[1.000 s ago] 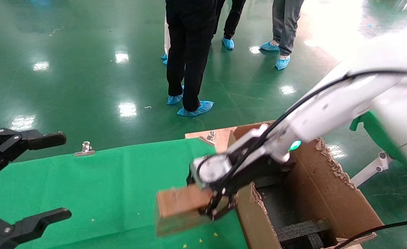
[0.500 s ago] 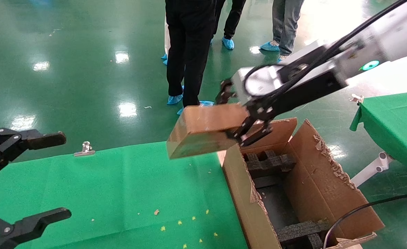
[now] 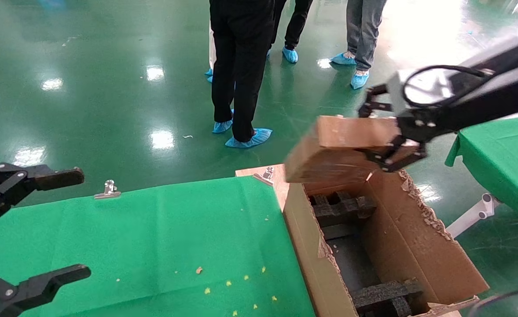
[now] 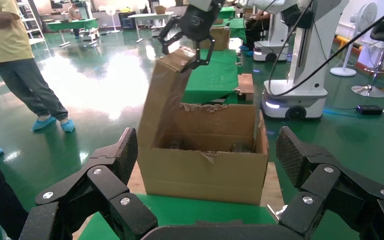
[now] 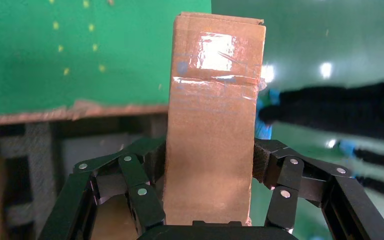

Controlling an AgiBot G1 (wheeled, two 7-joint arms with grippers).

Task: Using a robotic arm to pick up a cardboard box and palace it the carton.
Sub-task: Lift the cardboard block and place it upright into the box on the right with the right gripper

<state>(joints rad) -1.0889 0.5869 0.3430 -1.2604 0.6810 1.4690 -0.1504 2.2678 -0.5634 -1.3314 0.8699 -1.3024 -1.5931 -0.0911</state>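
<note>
My right gripper is shut on the small brown cardboard box and holds it in the air above the far end of the large open carton. In the right wrist view the taped box sits between the pads, with the carton's edge and dark inside below it. The left wrist view shows the carton from the side, with the right gripper and the box over its far flap. Black foam blocks lie inside the carton. My left gripper is open and empty at the left.
A green cloth covers the table beside the carton, held by a metal clip. Several people in blue shoe covers stand beyond the table. Another green table is at the right. Another robot base stands behind the carton.
My right gripper has lifted the cardboard box from low over the green cloth and carried it up and to the right, over the carton's far end. The left gripper has not moved.
</note>
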